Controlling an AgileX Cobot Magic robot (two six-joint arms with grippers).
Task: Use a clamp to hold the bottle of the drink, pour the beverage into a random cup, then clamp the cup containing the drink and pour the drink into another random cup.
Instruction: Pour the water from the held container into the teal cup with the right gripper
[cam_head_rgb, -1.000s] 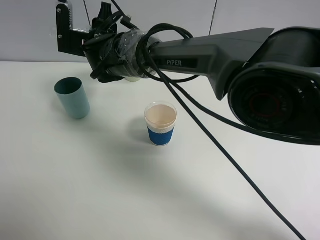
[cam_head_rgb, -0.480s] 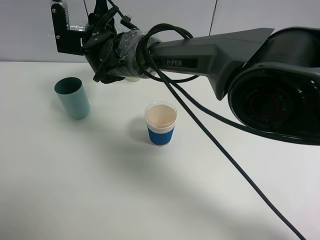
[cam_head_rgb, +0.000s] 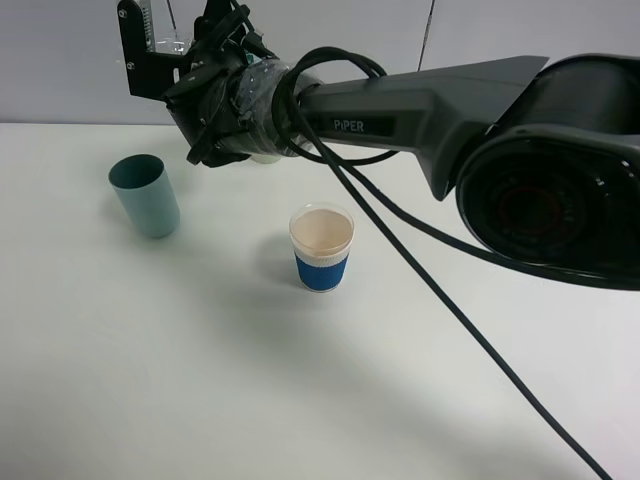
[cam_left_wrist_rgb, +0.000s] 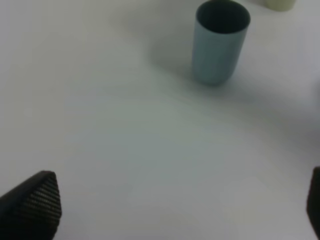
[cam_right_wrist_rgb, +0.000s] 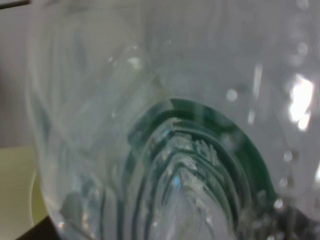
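Observation:
My right gripper (cam_head_rgb: 150, 60) reaches across to the far left, high above the table, shut on the clear bottle (cam_head_rgb: 168, 44). In the right wrist view the bottle (cam_right_wrist_rgb: 175, 130) fills the frame, clear plastic with a green label showing through it. The teal cup (cam_head_rgb: 145, 195) stands upright below and slightly left of that gripper; its inside is dark and I cannot tell what it contains. In the left wrist view the teal cup (cam_left_wrist_rgb: 220, 42) stands well ahead of my left gripper (cam_left_wrist_rgb: 175, 207), which is open with nothing between its fingertips (cam_left_wrist_rgb: 35, 200).
A blue-sleeved paper cup (cam_head_rgb: 321, 247) with a pale beige inside stands mid-table. A pale yellow-green cup (cam_head_rgb: 265, 157) is mostly hidden behind the right wrist and peeks in past the teal cup (cam_left_wrist_rgb: 280, 4). The right arm and its cables (cam_head_rgb: 420, 270) span the table.
The right gripper with the bottle swung slightly left, then back right and a little higher. The cups have not moved.

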